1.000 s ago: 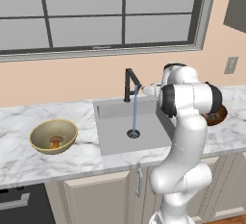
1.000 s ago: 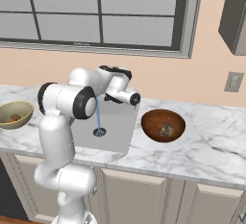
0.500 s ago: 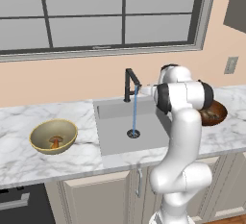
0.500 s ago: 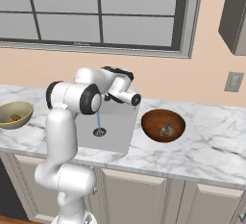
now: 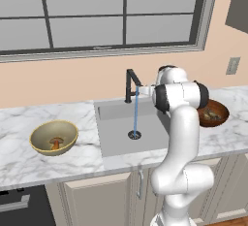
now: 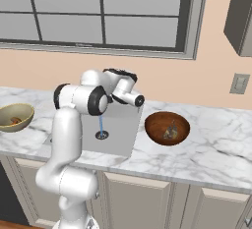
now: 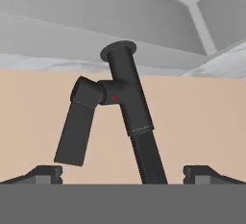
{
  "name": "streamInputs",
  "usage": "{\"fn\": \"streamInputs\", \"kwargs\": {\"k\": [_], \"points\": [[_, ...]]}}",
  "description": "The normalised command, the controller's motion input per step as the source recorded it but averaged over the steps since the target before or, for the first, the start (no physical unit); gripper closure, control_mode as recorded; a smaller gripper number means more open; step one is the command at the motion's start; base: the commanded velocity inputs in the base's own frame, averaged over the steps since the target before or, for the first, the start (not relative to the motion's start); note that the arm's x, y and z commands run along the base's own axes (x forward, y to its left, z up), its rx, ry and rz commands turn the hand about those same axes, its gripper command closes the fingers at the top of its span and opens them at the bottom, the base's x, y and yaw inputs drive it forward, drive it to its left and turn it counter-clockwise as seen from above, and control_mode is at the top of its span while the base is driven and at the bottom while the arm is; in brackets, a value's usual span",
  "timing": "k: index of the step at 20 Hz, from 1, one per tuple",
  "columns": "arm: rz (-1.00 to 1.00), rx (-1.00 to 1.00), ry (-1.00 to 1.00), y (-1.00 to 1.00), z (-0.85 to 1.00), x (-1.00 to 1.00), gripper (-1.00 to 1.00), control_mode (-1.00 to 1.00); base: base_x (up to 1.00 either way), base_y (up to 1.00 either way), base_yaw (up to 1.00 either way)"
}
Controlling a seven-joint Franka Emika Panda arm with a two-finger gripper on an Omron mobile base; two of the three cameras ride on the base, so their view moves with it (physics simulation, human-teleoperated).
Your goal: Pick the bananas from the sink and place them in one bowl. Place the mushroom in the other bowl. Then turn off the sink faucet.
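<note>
With the mushroom (image 5: pixel 56 143) and bananas (image 6: pixel 170 132) bowled, the open, empty fingers (image 7: pixel 123 172) face the running faucet (image 5: pixel 131 85), whose handle needs pushing next.

The slim black faucet (image 7: pixel 126 100) with its upright post and angled square spout stands directly before the open hand (image 7: pixel 123 172); the post sits between the two fingertips (image 7: pixel 45 173), with clear room on either side. Behind the faucet, the peach wall closes off passage. The thin blue water stream (image 5: pixel 135 111) falls into the grey recessed sink (image 5: pixel 116 140), which is otherwise unobstructed. The robot's own white arm overhangs the sink's right side.
</note>
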Motion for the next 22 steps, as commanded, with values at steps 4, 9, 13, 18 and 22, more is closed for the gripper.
{"fn": "streamInputs", "kwargs": {"k": [4,9,13,18,22], "points": [[0.00,0.01,0.03,0.01,-0.10,0.32,-1.00,-1.00,0.00,0.00,0.00],[0.00,0.00,0.03,0.00,-0.18,0.32,-1.00,-1.00,0.00,0.00,0.00],[0.00,0.00,0.01,0.01,-0.18,0.28,-1.00,-1.00,0.00,0.00,0.00],[0.00,0.00,0.02,0.10,-0.10,0.26,-1.00,-1.00,0.00,0.00,0.00],[0.00,0.00,0.02,0.12,-0.06,0.25,-1.00,-1.00,0.00,0.00,0.00]]}}
